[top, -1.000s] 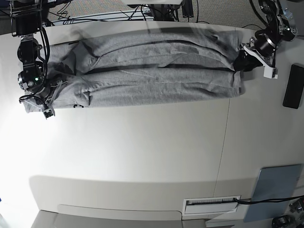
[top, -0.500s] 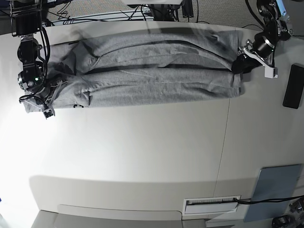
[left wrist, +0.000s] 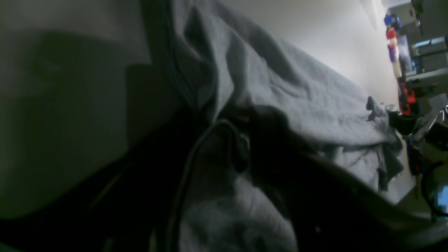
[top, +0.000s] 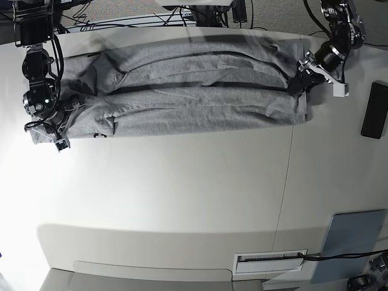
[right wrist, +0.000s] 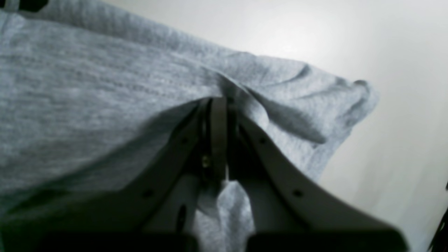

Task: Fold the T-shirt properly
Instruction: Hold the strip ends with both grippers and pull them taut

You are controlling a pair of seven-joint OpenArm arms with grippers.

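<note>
The large heather-grey cotton T-shirt (top: pixel 194 85) lies as a long band on the white table (top: pixel 182 182), awaiting a crosswise fold. The right gripper (right wrist: pixel 218 115) is clenched on one end's cloth; whether the left gripper (top: pixel 301 77) at the other end grips, I cannot tell. The next move calls for both ends held firmly, then one carried over.

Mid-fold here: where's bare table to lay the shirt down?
Bare white table runs from the grey cotton T-shirt's near edge to the front rim. Taken: the shirt strip with both grippers at its ends, the black slab far right, and the grey pad.

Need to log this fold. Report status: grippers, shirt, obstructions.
Right gripper shut on T-shirt corner. Left gripper at opposite end, grip unclear. Shirt in long band across the table. Nothing in the way.
</note>
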